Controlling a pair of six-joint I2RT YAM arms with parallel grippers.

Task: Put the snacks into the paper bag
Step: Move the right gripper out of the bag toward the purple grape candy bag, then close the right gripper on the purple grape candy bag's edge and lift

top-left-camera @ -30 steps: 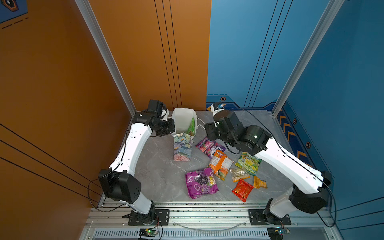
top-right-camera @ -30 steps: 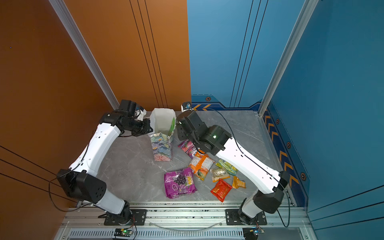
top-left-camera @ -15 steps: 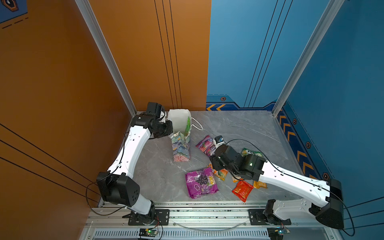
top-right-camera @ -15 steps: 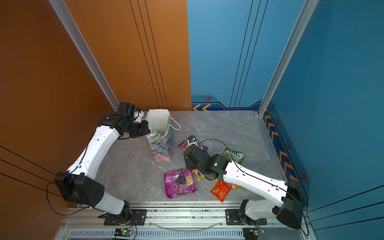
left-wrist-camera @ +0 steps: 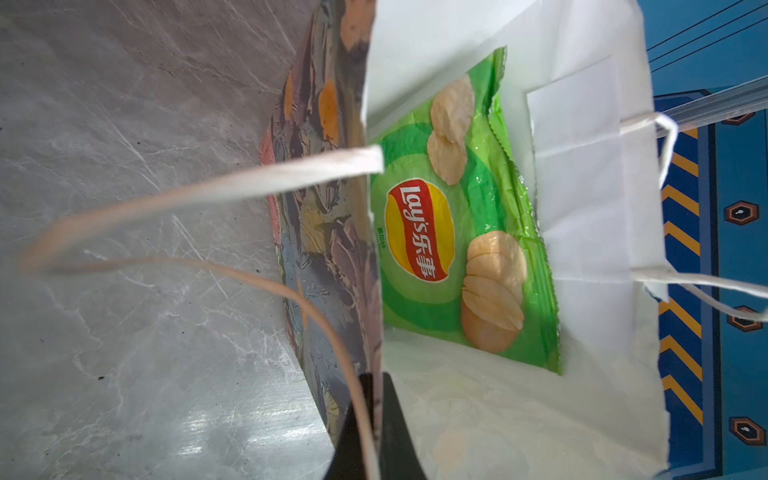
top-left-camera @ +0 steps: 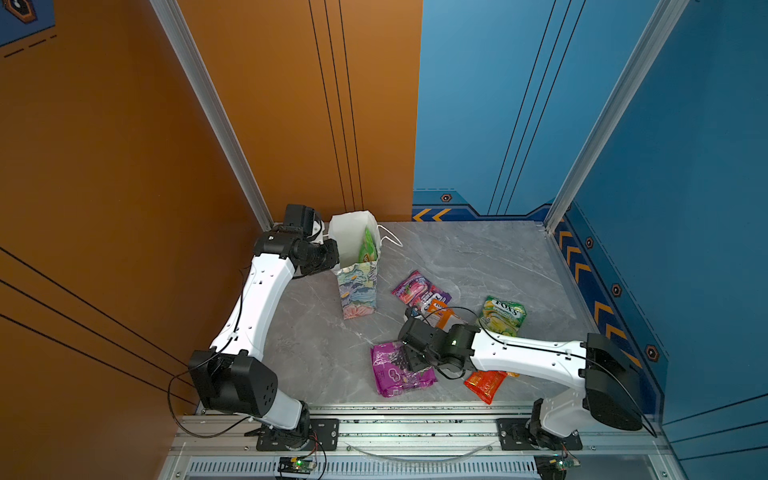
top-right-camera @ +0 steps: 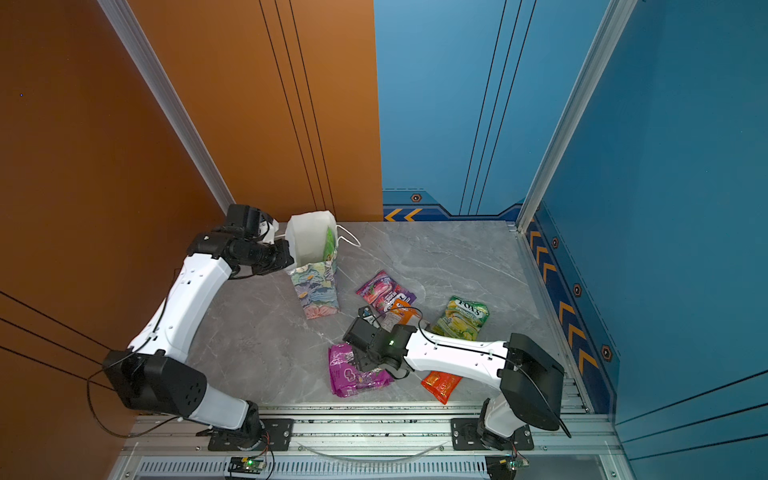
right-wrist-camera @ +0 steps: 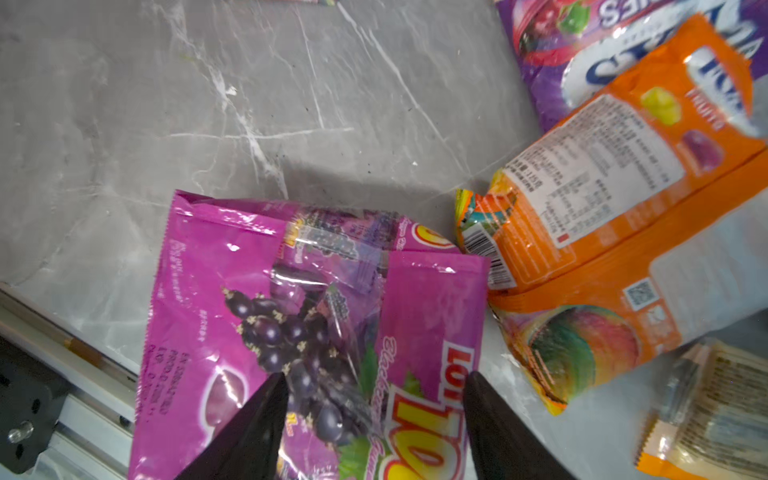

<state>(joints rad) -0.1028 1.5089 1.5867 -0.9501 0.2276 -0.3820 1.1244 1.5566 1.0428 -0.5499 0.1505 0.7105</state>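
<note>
- Paper bag [top-left-camera: 359, 286] [top-right-camera: 316, 291], floral outside, white inside, stands upright at the desk's [top-left-camera: 478, 257] back left in both top views; right fingers [top-left-camera: 411, 361], at its mouth a second ago, now sit over the purple grape packet [top-left-camera: 395, 376]; yellow-green packet [top-left-camera: 503, 318] reads "FOX'S".
- Left wrist: left fingers [left-wrist-camera: 392, 411] pinch the bag's rim; green "Lay's" packet [left-wrist-camera: 453, 232] lies inside.
- Right wrist: right fingers [right-wrist-camera: 266, 411] stand apart above the grape packet [right-wrist-camera: 316, 316], lettered "LOT".
</note>
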